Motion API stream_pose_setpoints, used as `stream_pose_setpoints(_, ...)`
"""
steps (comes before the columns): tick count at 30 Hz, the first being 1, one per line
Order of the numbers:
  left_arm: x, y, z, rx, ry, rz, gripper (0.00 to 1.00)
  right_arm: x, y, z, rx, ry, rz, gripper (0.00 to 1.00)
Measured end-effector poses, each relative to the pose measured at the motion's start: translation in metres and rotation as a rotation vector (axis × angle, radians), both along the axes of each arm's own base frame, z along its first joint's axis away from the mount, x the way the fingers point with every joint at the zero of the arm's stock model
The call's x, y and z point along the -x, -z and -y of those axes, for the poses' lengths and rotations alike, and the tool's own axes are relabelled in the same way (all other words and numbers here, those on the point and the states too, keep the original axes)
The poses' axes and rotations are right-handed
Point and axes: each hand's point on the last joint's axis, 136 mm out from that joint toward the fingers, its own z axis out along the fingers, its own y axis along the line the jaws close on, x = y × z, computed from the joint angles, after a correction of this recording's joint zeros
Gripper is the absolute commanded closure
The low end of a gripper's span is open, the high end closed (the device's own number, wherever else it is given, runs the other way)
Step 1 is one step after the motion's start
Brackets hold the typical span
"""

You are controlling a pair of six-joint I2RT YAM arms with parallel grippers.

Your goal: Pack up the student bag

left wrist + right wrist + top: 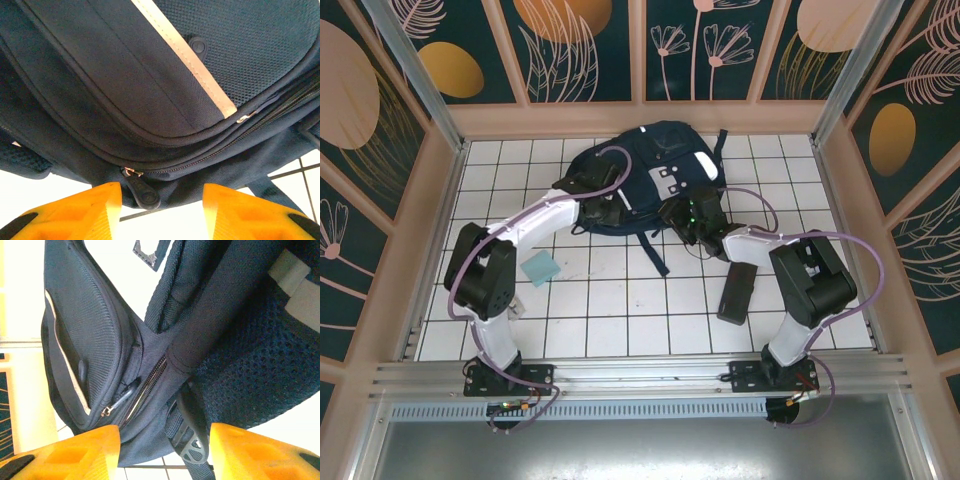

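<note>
Seemingly no text on student bag [642, 160]

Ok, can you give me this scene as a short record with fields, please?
bag: student bag, on the far middle of the tiled table
zip: shut where the left wrist view shows it
left gripper: open, at the bag's left side, zip pull in its gap, unclamped
right gripper: open, at the bag's right side, beside a strap
loose items: light blue pad near the left arm; dark oblong case near the right arm; both outside the bag
</note>
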Motion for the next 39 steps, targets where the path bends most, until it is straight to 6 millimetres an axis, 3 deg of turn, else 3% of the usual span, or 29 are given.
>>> stream_pose_setpoints(9, -0.002, 0.029, -0.015, -0.205, 0.035, -0.027, 0.54, 0.001, 0.0, -0.002, -0.007, -0.009, -0.002, 0.49)
stream_pose_setpoints(14, -0.006, 0.039, -0.023, -0.282, 0.046, -0.036, 0.71, 0.001, 0.0, -0.001, -0.007, -0.008, -0.002, 0.49)
stream_pose_setpoints(19, -0.007, 0.045, -0.025, -0.307, 0.062, -0.041, 1.0, 0.001, 0.0, -0.001, -0.007, -0.007, -0.002, 0.49)
stream_pose_setpoints(27, -0.006, 0.046, -0.02, -0.262, 0.068, -0.061, 1.0, 0.005, 0.007, 0.002, -0.001, -0.004, -0.017, 0.48)
stream_pose_setpoints(32, 0.002, 0.04, 0.001, -0.106, 0.089, -0.113, 1.0, 0.007, 0.01, 0.003, -0.025, 0.019, -0.039, 0.38)
stream_pose_setpoints(36, 0.015, 0.02, 0.029, 0.076, 0.112, -0.145, 1.0, 0.008, 0.01, 0.002, -0.057, 0.03, -0.049, 0.27)
stream_pose_setpoints(39, 0.021, 0.004, 0.043, 0.196, 0.108, -0.145, 1.0, 0.008, 0.009, 0.0, -0.069, 0.027, -0.049, 0.26)
